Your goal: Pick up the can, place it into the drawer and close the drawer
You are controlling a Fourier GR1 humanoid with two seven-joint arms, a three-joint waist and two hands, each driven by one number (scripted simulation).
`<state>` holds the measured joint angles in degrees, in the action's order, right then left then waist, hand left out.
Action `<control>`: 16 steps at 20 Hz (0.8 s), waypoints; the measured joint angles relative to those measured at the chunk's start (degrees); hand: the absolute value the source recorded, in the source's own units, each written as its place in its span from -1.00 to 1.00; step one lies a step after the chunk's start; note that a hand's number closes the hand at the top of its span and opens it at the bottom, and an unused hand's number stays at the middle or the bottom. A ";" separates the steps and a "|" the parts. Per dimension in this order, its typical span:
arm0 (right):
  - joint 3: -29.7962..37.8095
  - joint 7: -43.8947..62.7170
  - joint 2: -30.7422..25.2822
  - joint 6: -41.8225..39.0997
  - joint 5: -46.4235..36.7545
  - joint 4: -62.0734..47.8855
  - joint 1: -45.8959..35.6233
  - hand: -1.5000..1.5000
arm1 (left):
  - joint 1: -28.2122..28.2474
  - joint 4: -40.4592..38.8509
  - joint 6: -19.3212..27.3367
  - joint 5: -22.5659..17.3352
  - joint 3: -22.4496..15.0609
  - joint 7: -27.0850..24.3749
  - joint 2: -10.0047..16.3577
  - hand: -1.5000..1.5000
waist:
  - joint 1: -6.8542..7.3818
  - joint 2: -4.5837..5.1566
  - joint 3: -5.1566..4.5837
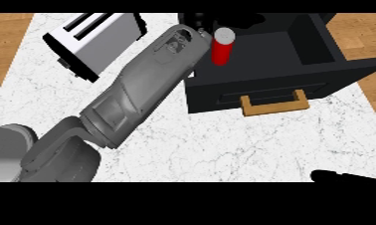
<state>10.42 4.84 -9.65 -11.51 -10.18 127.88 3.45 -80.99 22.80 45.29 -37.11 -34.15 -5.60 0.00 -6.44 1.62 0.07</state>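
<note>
The can (221, 50) is a slim cylinder with a red body and a pale grey top. It stands upright, and its top faces the view.

The can is inside the outline of the open drawer (323, 52), in the left part, close to the left wall and behind the front panel. It cannot be told whether the can rests on the drawer floor or is held above it.

The drawer is a black box, pulled out toward the view. A wooden handle (273, 104) is on its front panel.

The left forearm (143, 87) runs from the lower left of the desk (242, 149) up to the left rear corner of the drawer. The left robot hand (195, 21) is black and shows against the black drawer interior. It is just left of the can top and just beyond it. Its state, spread or closed on the can, cannot be told, and neither can contact with the can.

The right robot hand (343, 176) shows only as a dark strip at the lower right edge, well apart from the can. Its state cannot be told.

A toaster (92, 40) stands on the desk, left of the forearm
</note>
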 measured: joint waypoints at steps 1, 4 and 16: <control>-0.52 -0.03 -0.25 0.11 -1.34 0.28 -0.19 -1.00 | -0.29 0.45 0.35 -0.57 0.02 0.11 0.01 -1.00 | 0.16 -0.07 0.01; -1.84 -1.62 -1.72 0.40 -6.33 -0.74 -1.21 -1.00 | 0.22 1.71 0.99 -1.86 0.10 -1.52 0.00 -1.00 | 0.99 -0.19 0.00; -13.72 -4.25 -5.08 5.86 -34.27 -11.55 -5.62 -1.00 | -1.60 3.68 3.15 -2.92 -0.91 0.20 0.01 -1.00 | 4.89 -1.02 -0.03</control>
<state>-3.29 0.59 -14.73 -5.65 -44.44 116.33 -2.17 -82.58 26.48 48.45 -40.03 -35.06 -5.40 0.00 -1.55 0.60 0.03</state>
